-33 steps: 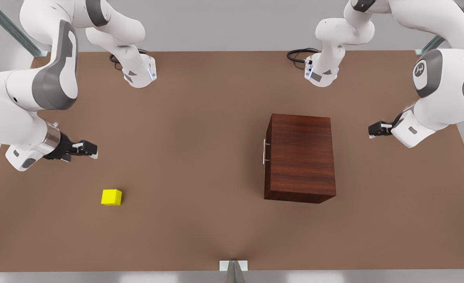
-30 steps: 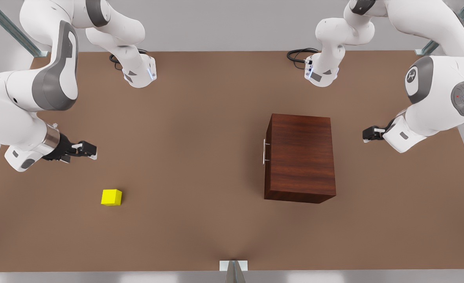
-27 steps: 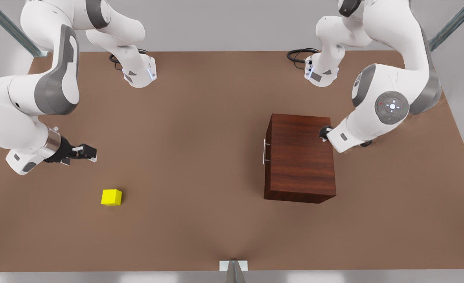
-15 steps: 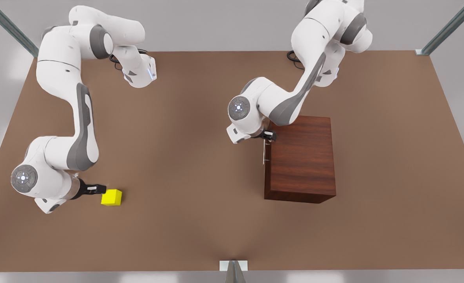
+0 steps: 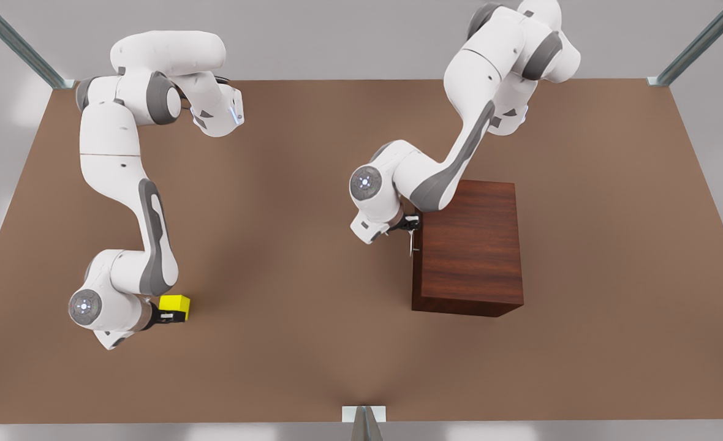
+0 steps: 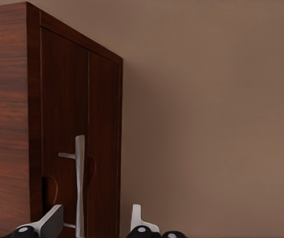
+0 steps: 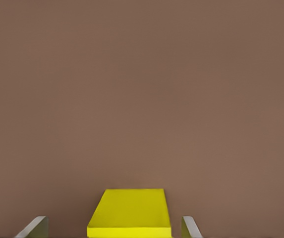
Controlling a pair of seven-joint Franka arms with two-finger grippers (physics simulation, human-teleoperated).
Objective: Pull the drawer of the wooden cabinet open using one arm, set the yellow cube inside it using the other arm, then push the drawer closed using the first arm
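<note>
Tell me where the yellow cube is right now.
The yellow cube sits on the table near the front view's lower left, between the open fingers of the right end effector, far from the wooden cabinet.

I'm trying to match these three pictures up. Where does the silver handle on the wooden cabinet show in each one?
Front view: the silver handle sits on the cabinet's face toward that view's left, by the left gripper.
Left wrist view: handle upright between the open jaws.
Right wrist view: not in it.
Shared landmark: the brown table.
</note>
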